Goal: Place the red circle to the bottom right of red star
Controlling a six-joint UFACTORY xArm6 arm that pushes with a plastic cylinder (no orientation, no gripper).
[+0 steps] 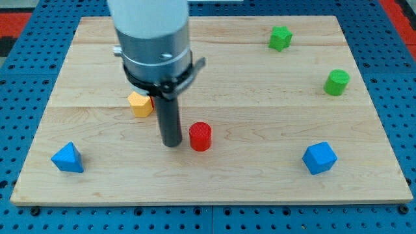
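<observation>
Nearest the camera, a blue triangular block (67,158) lies at the view's bottom left of the wooden tabletop (260,188); a blue cube-like block (319,158) lies at the bottom right. Pale wood planks form the surface, set on blue perforated board. My tip (172,143) rests on the tabletop just left of the red circle (201,136), near or touching it; contact cannot be confirmed. No gripper is fitted, so no jaw state applies. An orange block (140,104) is just left of the rod. A green star-like block (280,38) and a green cylinder (337,82) occupy the view's right. The arm housing is cut off at the top. Only a sliver of the red star shows.
</observation>
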